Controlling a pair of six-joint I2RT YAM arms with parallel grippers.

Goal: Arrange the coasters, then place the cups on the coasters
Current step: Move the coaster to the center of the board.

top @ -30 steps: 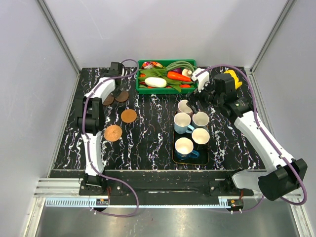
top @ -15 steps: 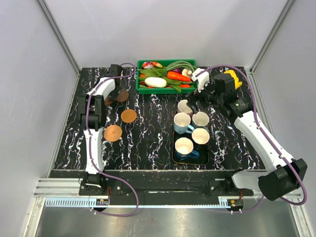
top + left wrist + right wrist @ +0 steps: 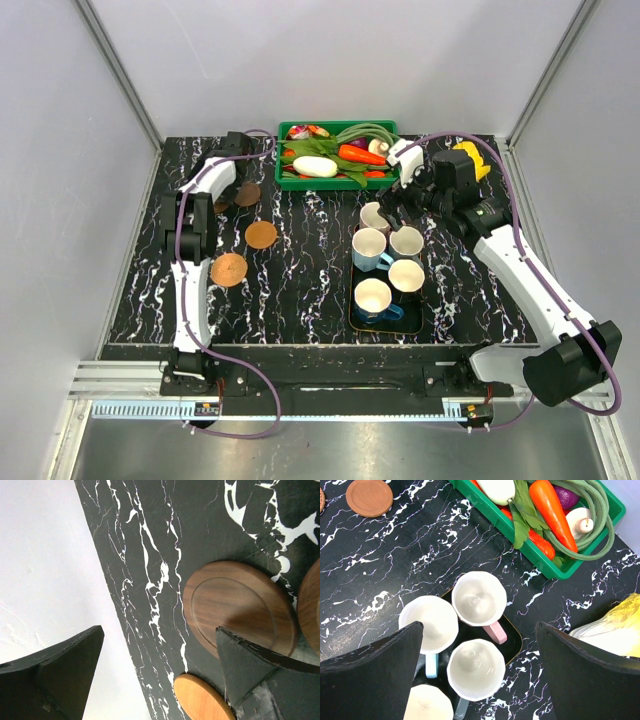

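My left hand (image 3: 158, 632) is hovering wide open over a coaster (image 3: 235, 607); my right hand (image 3: 479, 627), equally wide, above the cups (image 3: 479, 599).

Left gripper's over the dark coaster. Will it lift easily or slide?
Likely slides if nudged: the dark coaster lies flat on the glossy table. Looks like rigid wood, so it shouldn't flex. Thin edge, probably hard to pinch.

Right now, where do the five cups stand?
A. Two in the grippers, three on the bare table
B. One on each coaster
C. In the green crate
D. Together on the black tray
D: the cups sit clustered on the black tray, while the coasters lie bare off to the left.
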